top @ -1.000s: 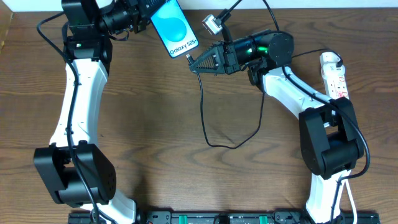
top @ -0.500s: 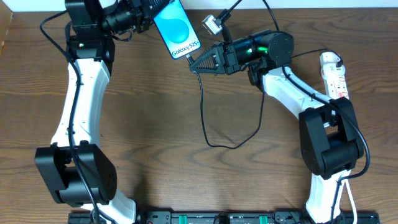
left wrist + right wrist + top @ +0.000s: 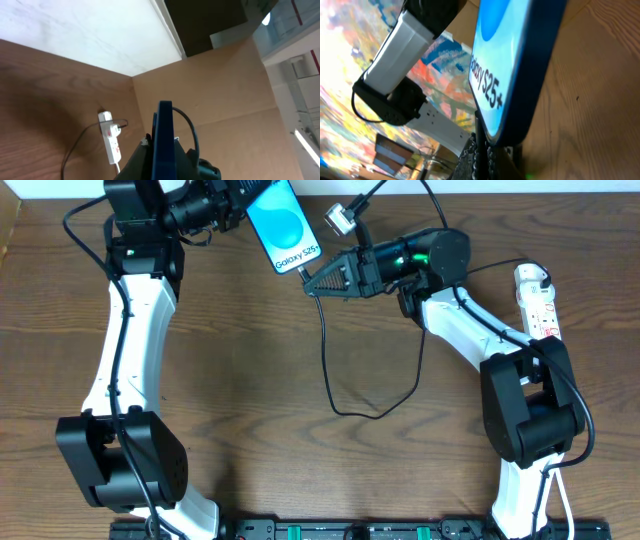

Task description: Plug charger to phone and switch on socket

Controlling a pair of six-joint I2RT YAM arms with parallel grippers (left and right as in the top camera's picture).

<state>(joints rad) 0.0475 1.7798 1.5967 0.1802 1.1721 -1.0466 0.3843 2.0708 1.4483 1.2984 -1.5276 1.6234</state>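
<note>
My left gripper [image 3: 240, 198] is shut on the phone [image 3: 283, 225], blue screen reading "Galaxy S25+", and holds it tilted above the table's far edge. In the left wrist view the phone [image 3: 165, 142] shows edge-on between the fingers. My right gripper [image 3: 312, 280] is shut on the charger's plug end, right at the phone's lower edge. In the right wrist view the phone [image 3: 512, 65] fills the upper middle of the frame and the black plug [image 3: 481, 145] sits between my fingers [image 3: 482, 160], touching its bottom edge. The black charger cable [image 3: 330, 370] hangs down and loops on the table. The white socket strip [image 3: 537, 302] lies at far right.
A small silver camera sits on the right arm's wrist. The socket strip also shows in the left wrist view [image 3: 111, 142]. The charger cable loops toward mid-table [image 3: 375, 412].
The phone shifted slightly right toward the plug between one second ago and half a second ago. Since then nothing has visibly moved.
</note>
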